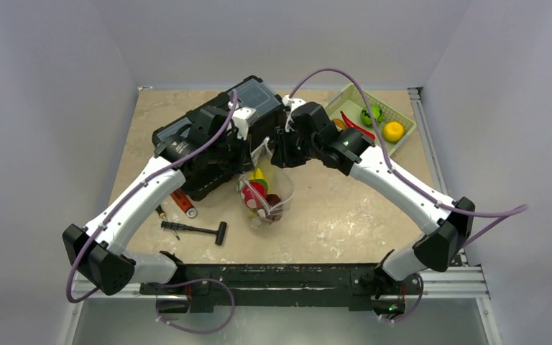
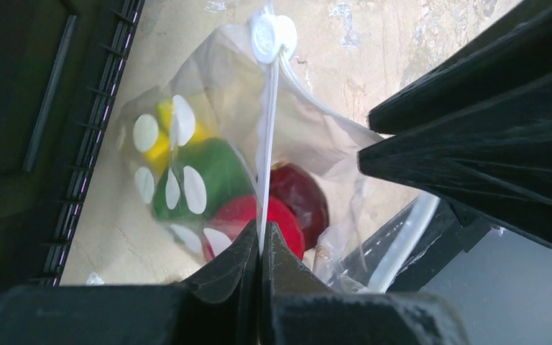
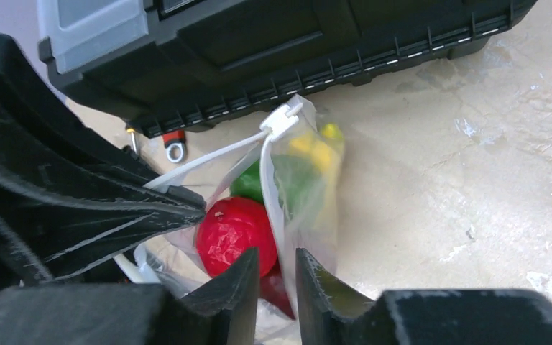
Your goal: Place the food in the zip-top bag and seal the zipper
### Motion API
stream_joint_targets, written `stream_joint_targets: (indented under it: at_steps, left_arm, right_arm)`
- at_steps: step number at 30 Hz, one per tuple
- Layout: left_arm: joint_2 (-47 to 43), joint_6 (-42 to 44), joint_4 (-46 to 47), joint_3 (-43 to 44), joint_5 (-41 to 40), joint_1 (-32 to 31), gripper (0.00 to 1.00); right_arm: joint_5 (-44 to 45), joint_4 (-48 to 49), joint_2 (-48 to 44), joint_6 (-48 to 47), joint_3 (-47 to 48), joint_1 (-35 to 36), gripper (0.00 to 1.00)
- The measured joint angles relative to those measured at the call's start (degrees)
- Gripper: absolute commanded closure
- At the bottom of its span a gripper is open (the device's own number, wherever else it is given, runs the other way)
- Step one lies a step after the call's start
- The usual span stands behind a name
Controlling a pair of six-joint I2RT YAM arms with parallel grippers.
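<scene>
The clear dotted zip-top bag (image 1: 266, 200) hangs between both grippers in front of the toolbox. It holds the food: a red fruit (image 3: 233, 233), a green piece (image 2: 212, 172), a yellow piece (image 2: 162, 133) and a dark red piece (image 2: 303, 198). The whitish zipper (image 2: 267, 144) runs from its white slider (image 2: 273, 32) down into my left gripper (image 2: 261, 248), which is shut on it. My right gripper (image 3: 277, 262) has its fingers a little apart on either side of the bag's mouth edge (image 3: 272, 194). From above, the left gripper (image 1: 256, 152) and right gripper (image 1: 282, 154) meet over the bag.
A black toolbox (image 1: 215, 136) lies right behind the bag. A pale green basket (image 1: 402, 115) at the back right holds a green, a red and an orange-yellow toy. A hammer (image 1: 198, 230), a screwdriver (image 1: 165, 215) and a red tool (image 1: 185, 204) lie left of the bag.
</scene>
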Motion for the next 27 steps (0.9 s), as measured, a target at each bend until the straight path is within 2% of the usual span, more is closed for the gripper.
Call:
stream_joint_targets:
  at_steps: [3, 11, 14, 18, 23, 25, 27]
  left_arm:
    - [0.22, -0.42, -0.46, 0.00, 0.02, 0.31, 1.00]
    - [0.85, -0.44, -1.03, 0.00, 0.07, 0.39, 1.00]
    - [0.85, -0.44, -1.05, 0.00, 0.09, 0.39, 1.00]
    - [0.85, -0.44, -1.05, 0.00, 0.09, 0.39, 1.00]
    - [0.87, -0.44, -1.07, 0.00, 0.35, 0.39, 1.00]
    - [0.90, -0.44, -1.09, 0.00, 0.52, 0.39, 1.00]
    - [1.01, -0.44, -1.07, 0.00, 0.72, 0.39, 1.00]
  right_arm:
    - [1.77, -0.22, -1.09, -0.33, 0.50, 0.02, 0.58]
    - [14.69, 1.99, -5.27, -1.05, 3.52, -1.40, 0.45]
    - [17.05, 8.35, -9.25, 0.17, -1.46, -6.21, 0.41]
    - [21.51, 16.46, -12.81, 1.99, -9.97, -16.17, 0.37]
    - [26.08, 22.14, -6.56, 1.64, -10.75, -22.18, 0.35]
    - [27.32, 23.30, -1.38, 1.40, -9.70, -24.65, 0.24]
    - [27.43, 24.15, 3.96, 1.09, -8.66, -27.26, 0.20]
